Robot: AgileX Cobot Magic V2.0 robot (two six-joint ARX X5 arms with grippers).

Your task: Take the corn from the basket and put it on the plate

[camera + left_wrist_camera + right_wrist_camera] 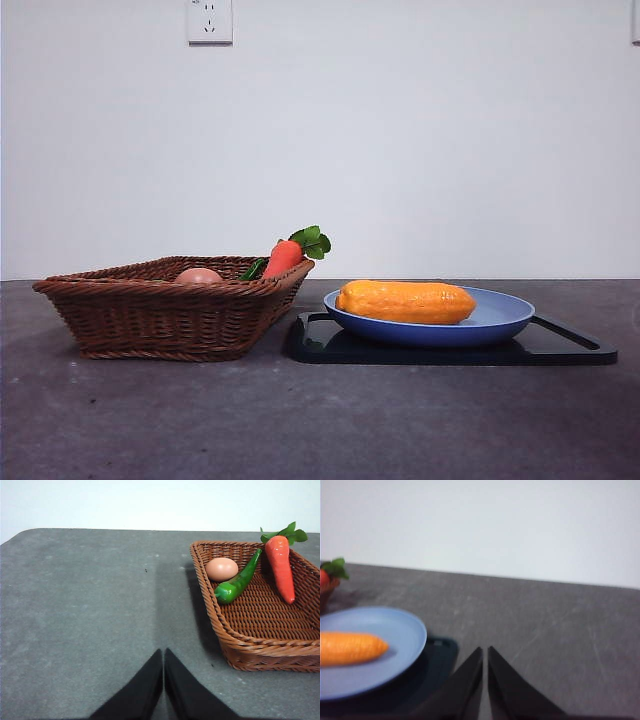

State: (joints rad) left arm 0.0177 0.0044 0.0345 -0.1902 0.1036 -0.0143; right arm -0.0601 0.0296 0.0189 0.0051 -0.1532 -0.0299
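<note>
We see the corn lying on its side in the blue plate, which sits on a flat black tray just beside the wicker basket on the grey table. The basket holds a carrot with green leaves propped on its rim, a green pepper and a small peach-coloured egg-shaped item (the pepper touches it). Our left gripper hangs over bare table beside the basket, jaws together and empty; our right gripper is near the plate's edge, jaws likewise together, holding nothing.
</note>
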